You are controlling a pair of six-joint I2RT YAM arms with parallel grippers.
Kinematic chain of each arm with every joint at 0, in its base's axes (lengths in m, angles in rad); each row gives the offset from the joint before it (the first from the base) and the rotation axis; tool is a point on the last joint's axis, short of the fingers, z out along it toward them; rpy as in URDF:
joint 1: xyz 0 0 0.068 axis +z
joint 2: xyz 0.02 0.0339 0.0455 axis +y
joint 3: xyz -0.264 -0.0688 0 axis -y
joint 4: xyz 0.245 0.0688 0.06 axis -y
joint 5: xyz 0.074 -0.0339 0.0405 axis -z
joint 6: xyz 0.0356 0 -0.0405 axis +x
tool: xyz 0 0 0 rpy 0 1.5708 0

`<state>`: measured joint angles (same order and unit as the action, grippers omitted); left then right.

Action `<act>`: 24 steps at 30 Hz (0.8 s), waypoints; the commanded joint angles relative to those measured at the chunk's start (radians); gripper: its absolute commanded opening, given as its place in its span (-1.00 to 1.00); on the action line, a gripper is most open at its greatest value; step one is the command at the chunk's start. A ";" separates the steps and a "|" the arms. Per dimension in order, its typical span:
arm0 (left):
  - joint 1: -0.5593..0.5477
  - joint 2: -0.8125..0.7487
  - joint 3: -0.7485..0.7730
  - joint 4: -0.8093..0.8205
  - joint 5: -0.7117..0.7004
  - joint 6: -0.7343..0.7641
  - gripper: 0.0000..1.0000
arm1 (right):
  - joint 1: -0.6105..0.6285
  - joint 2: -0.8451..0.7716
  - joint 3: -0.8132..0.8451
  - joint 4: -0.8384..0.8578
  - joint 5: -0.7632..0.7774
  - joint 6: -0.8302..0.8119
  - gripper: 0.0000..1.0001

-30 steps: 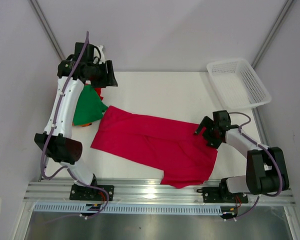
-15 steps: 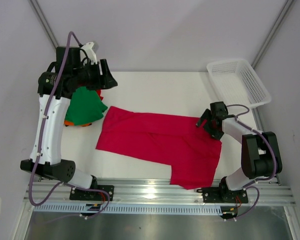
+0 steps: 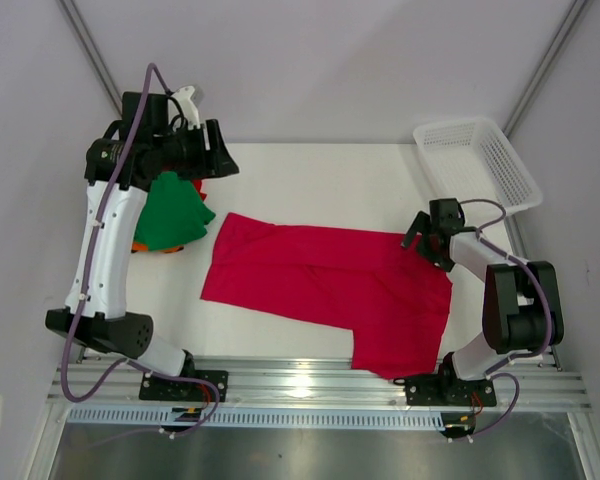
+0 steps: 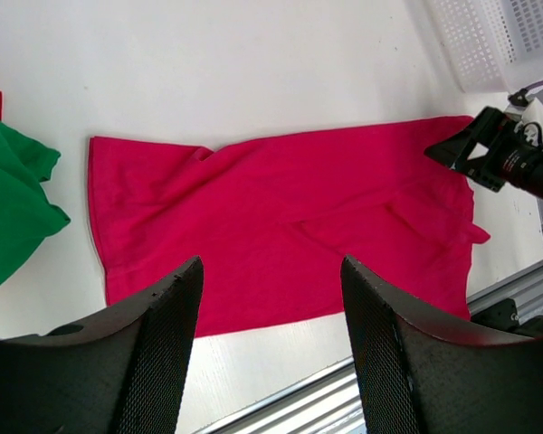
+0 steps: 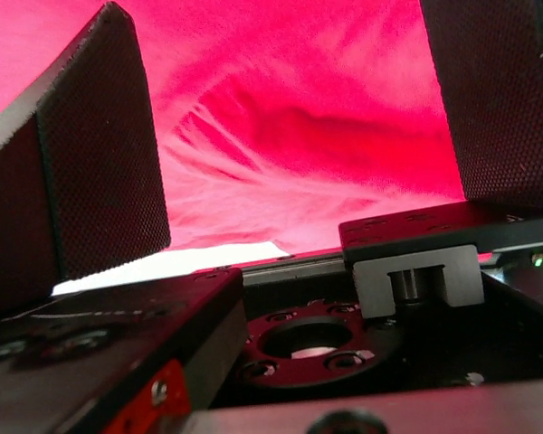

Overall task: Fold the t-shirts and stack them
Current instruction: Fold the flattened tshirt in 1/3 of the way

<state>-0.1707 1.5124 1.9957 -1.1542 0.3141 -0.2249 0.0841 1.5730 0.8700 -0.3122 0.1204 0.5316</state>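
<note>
Crimson t-shirt [image 3: 320,290] is lying mostly flat but wrinkly across the middle of your smooth white table [image 3: 310,180]. Your left gripper [image 4: 271,271] hangs up high, its knurled black fingers spread with nothing in them. Right gripper [image 5: 290,54] sits low at the shirt's right edge, jaws wide apart over soft rumpled cloth.

a crimson-red t-shirt [image 3: 325,285] is spread nearly flat across the middle of the desk [image 3: 320,185], creased, with one corner reaching the near edge. at the far left a green t-shirt [image 3: 170,215] is bunched over an orange t-shirt [image 3: 138,246], just beside a red t-shirt [image 3: 199,187].
</note>
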 commanded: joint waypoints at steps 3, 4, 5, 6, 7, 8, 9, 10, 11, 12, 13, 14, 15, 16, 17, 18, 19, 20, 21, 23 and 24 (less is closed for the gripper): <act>-0.004 0.015 -0.018 0.028 0.039 0.001 0.30 | -0.032 -0.017 0.014 0.174 0.021 -0.074 0.99; -0.004 0.017 -0.029 0.028 0.042 -0.002 0.30 | -0.037 -0.018 0.008 0.192 0.013 -0.065 0.99; -0.004 0.017 -0.032 0.031 0.048 -0.004 0.30 | -0.040 -0.016 0.006 0.220 0.013 -0.059 0.99; -0.004 0.014 -0.037 0.030 0.051 -0.004 0.30 | -0.041 -0.007 0.012 0.223 0.012 -0.055 0.99; -0.004 0.006 -0.046 0.034 0.051 -0.002 0.30 | -0.040 -0.004 0.023 0.219 0.002 -0.032 0.99; -0.004 0.002 -0.049 0.037 0.049 -0.002 0.30 | -0.040 -0.002 0.033 0.190 -0.007 -0.016 0.99; -0.004 -0.003 -0.049 0.039 0.045 -0.001 0.30 | -0.034 -0.011 0.059 0.174 -0.014 -0.003 0.99; -0.004 -0.007 -0.051 0.039 0.037 0.001 0.30 | -0.026 -0.024 0.066 0.164 -0.027 0.008 0.99; -0.004 -0.011 -0.051 0.036 0.036 0.001 0.30 | -0.003 -0.039 0.078 0.138 -0.030 0.013 0.99; -0.004 -0.012 -0.054 0.037 0.034 0.001 0.31 | 0.008 -0.056 0.083 0.124 -0.027 0.018 0.99; -0.004 -0.014 -0.055 0.036 0.034 0.001 0.30 | 0.017 -0.089 0.087 0.108 -0.028 0.022 0.99; -0.004 -0.020 -0.057 0.036 0.036 0.001 0.30 | 0.025 -0.103 0.090 0.076 -0.033 0.048 0.99; -0.004 -0.024 -0.073 0.040 0.034 -0.001 0.30 | 0.032 -0.116 0.086 0.067 -0.057 0.060 0.99; -0.004 -0.029 -0.078 0.045 0.034 -0.001 0.30 | 0.036 -0.140 0.078 0.065 -0.074 0.074 0.99; -0.004 -0.034 -0.089 0.050 0.033 -0.001 0.30 | 0.037 -0.149 0.066 0.080 -0.086 0.105 0.99; -0.004 -0.041 -0.104 0.054 0.033 -0.002 0.30 | 0.037 -0.156 0.052 0.094 -0.108 0.123 0.99; -0.004 -0.044 -0.109 0.056 0.033 -0.005 0.30 | 0.037 -0.156 0.031 0.113 -0.132 0.136 0.99; -0.004 -0.044 -0.116 0.057 0.034 -0.005 0.30 | 0.039 -0.143 0.024 0.137 -0.140 0.154 0.99; -0.004 -0.046 -0.117 0.054 0.033 -0.005 0.30 | 0.040 -0.133 0.023 0.146 -0.142 0.159 0.99; -0.004 -0.047 -0.113 0.051 0.028 -0.004 0.30 | 0.045 -0.081 0.037 0.157 -0.142 0.160 0.99; -0.004 -0.052 -0.107 0.048 0.020 -0.004 0.30 | 0.045 -0.062 0.046 0.156 -0.142 0.160 0.99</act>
<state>-0.1707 1.5085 1.8793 -1.1252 0.3355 -0.2276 0.1234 1.4544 0.9123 -0.1806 0.0063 0.6552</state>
